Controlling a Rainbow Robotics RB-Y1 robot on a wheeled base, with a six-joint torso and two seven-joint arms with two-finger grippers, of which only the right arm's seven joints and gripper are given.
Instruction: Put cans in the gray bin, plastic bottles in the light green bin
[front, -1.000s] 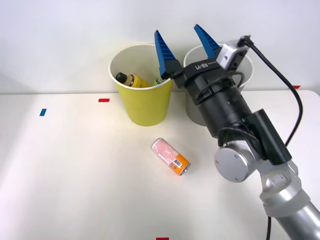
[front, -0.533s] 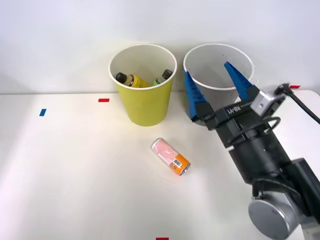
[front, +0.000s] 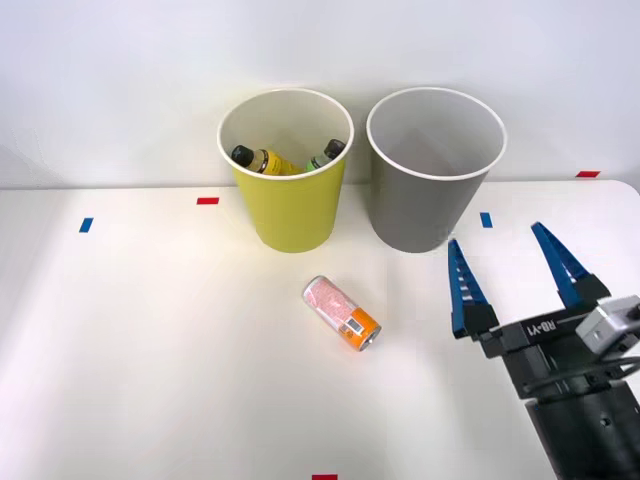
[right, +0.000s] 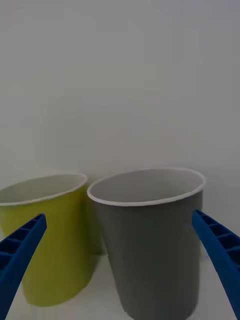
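The pink-and-orange can (front: 342, 313) lies on its side on the white table (front: 150, 350), in front of the two bins. Behind it on the left, the light green bin (front: 286, 170) holds two plastic bottles (front: 262, 158) with black caps. To its right stands the gray bin (front: 435, 168). My right gripper (front: 510, 265) is open and holds nothing, well above the table at the front right, to the right of the can. In the right wrist view the gray bin (right: 150, 240) and the light green bin (right: 45, 240) stand ahead, between my blue fingers (right: 17, 250).
Small red and blue tape marks dot the table: two blue (front: 86, 224), two red, and another red (front: 324, 477) at the front edge. A white wall rises behind the bins.
My right gripper has pulled back from above the bins, toward the front right and downward, staying open. The can and both bins have not moved.
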